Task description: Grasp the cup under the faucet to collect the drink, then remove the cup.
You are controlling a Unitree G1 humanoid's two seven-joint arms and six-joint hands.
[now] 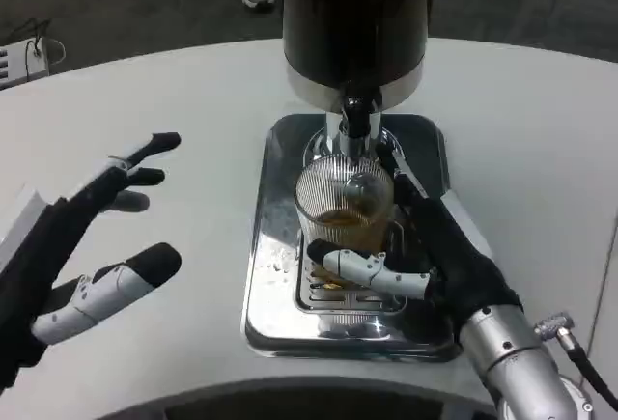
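Head view records a ribbed clear cup [345, 198] held above the drip tray [266, 246] of the drink dispenser [353, 24], directly below the faucet [353, 121], with amber liquid low inside. The right hand [425, 256] wraps the cup from the right, fingers across its near base, holding it. Judged: the cup is rigid, light while little filled, possibly slippery if wet; a mid-wall hold kept upright seems safest. The left hand [97, 237] hovers over the desk [145, 101], fingers spread, holding nothing. Obstructions: the faucet sits close above the rim, and the tray lip borders the exit path.
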